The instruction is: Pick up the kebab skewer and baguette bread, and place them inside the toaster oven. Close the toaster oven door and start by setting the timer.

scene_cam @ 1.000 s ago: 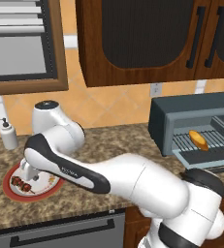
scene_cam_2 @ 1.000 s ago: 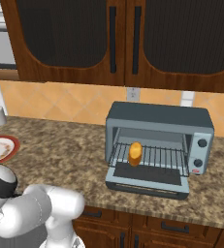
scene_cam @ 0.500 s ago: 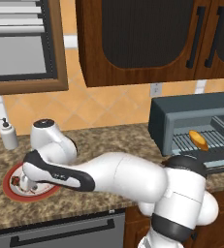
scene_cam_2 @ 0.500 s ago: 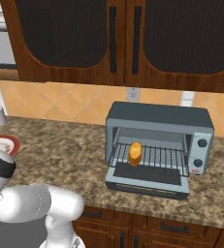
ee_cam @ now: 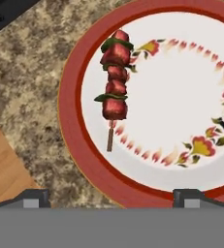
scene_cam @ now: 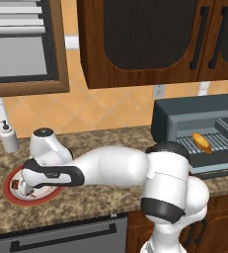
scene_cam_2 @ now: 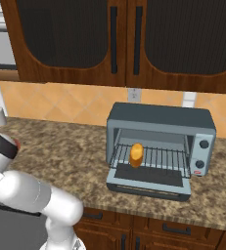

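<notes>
Since the earlier frames the arm has been lowered and stretched further over the plate (scene_cam: 9, 190), and the hand is now carried close above it. Half the loading is judged done: the baguette bread (scene_cam_2: 136, 154) is seen resting on the wire rack inside the toaster oven (scene_cam_2: 161, 119), whose toaster oven door (scene_cam_2: 151, 183) hangs open. The kebab skewer (ee_cam: 114, 85) is still to be fetched; it lies flat on the plate, ahead of the fingers (ee_cam: 36, 197) and about midway between the tips in the hand view, untouched. The fingers are spread wide and nothing is held between them. The arm is extended low across the surface (scene_cam: 86, 202) with the gripper (ee_cam: 111, 198) pointed down at the plate rim. Grasping, transfer, closing of the door and setting of the timer remain outstanding.
</notes>
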